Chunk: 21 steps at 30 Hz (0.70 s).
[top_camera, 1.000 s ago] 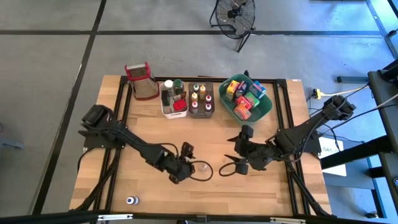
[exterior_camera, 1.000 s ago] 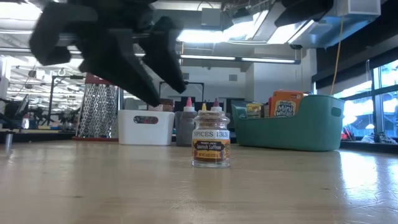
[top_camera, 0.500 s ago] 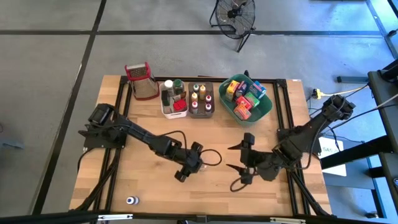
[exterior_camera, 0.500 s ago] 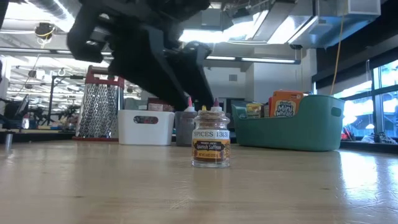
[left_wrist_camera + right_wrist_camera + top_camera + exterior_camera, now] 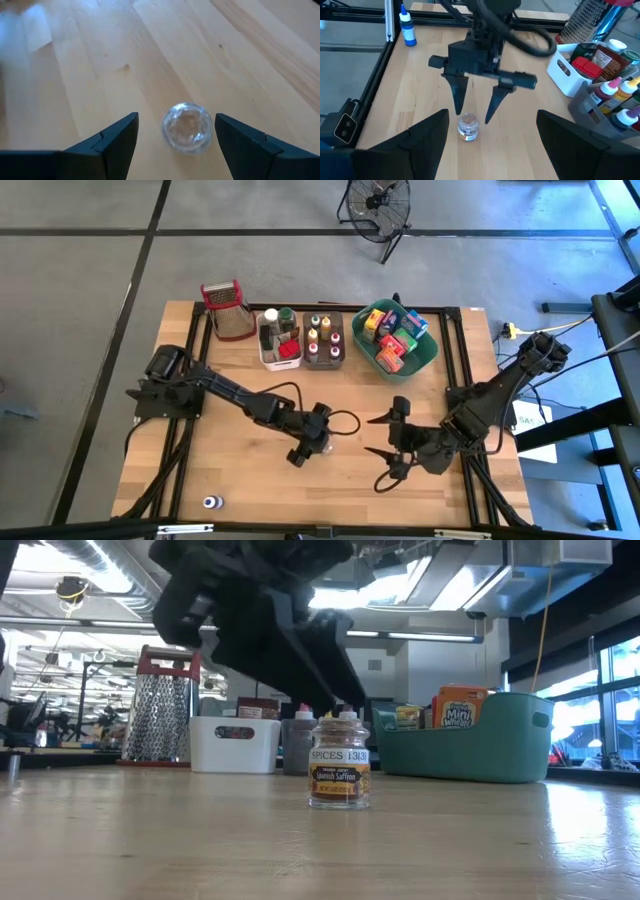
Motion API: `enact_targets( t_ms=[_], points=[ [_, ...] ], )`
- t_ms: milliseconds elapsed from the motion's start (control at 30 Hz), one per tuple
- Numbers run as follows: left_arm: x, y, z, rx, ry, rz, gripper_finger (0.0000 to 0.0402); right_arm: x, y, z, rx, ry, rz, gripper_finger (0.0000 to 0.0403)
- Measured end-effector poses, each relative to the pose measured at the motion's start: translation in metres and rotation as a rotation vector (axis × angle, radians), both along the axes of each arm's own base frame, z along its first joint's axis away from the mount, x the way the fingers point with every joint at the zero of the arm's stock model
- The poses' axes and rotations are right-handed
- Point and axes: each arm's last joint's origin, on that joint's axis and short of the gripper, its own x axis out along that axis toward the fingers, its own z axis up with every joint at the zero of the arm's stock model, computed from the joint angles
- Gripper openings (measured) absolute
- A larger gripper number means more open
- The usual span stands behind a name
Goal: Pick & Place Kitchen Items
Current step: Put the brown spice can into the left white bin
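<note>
Hovering our left gripper part open and empty, spice jar upright between and just below its fingertips, our right gripper open and empty nearby.

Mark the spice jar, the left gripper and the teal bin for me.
spice jar [image 5: 339, 772]: low view, on its label.
left gripper [image 5: 473, 105]: right wrist view, midway between its open fingertips, above the jar.
teal bin [image 5: 470, 751]: low view, on its front wall.

Overhead, table-level and two wrist views, all sharing the spice jar.
</note>
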Motion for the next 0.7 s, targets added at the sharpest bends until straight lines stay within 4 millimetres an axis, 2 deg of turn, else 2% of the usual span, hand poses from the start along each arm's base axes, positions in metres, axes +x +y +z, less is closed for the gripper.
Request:
enact_targets(
  t_ms=[167, 700],
  points=[
    [0.004, -0.001, -0.011, -0.046, 0.024, -0.043, 0.0258, 0.000, 0.000, 0.000, 0.006, 0.000, -0.003, 0.0305],
    [0.006, 0.003, -0.012, -0.068, 0.024, -0.028, 0.0258, 0.000, 0.000, 0.000, 0.012, 0.006, 0.003, 0.0305]
  ],
)
